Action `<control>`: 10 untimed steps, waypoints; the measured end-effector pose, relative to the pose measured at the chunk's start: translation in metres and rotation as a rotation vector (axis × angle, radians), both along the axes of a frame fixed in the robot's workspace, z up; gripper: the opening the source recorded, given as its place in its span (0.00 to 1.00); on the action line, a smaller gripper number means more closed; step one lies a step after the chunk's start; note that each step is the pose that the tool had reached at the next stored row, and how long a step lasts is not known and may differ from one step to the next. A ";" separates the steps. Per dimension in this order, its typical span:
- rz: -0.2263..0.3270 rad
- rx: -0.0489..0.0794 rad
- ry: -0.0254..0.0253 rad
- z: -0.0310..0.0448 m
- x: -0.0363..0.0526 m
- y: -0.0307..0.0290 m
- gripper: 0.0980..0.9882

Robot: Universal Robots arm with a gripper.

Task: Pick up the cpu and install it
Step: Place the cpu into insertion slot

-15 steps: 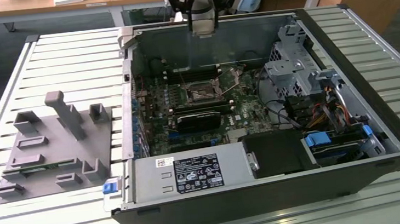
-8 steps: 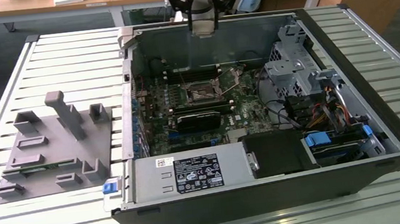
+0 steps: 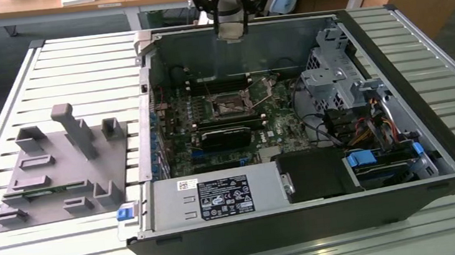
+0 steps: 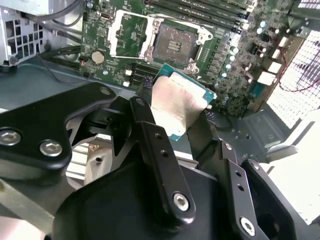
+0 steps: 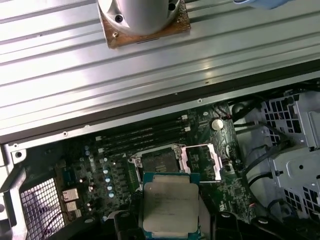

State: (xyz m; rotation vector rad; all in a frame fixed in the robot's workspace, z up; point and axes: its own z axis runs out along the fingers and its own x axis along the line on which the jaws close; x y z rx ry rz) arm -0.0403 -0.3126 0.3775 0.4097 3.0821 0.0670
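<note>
Cpu in tool, open socket in case

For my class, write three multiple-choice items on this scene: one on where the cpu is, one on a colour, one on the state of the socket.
1. Where is the cpu?
A. lying on the slatted table
B. on the grey holder beside the case
C. held by the gripper over the motherboard

2. What colour is the cpu's top?
A. silver-grey
B. red
C. black

3. How is the socket?
A. closed over a chip
B. open and empty
C. under a cooler

Answers:
1 C: the fingers clamp two of its edges above the board.
2 A: its metal lid shows silver-grey in both wrist views.
3 B: its frame is swung up and the bare contacts show.
</note>
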 end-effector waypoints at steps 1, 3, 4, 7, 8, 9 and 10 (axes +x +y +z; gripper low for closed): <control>-0.005 0.000 -0.0001 -0.0001 0.0000 0.0000 0.49; -0.022 0.000 -0.0002 -0.0002 0.0000 0.0001 0.49; -0.036 0.000 -0.0001 -0.0003 0.0000 0.0001 0.49; -0.092 0.000 -0.0001 -0.0005 0.0000 0.0001 0.49; -0.108 0.000 -0.0001 -0.0006 0.0000 0.0001 0.49; -0.126 0.000 -0.0002 -0.0008 0.0000 0.0001 0.49; -0.142 0.000 -0.0001 -0.0007 0.0000 0.0001 0.49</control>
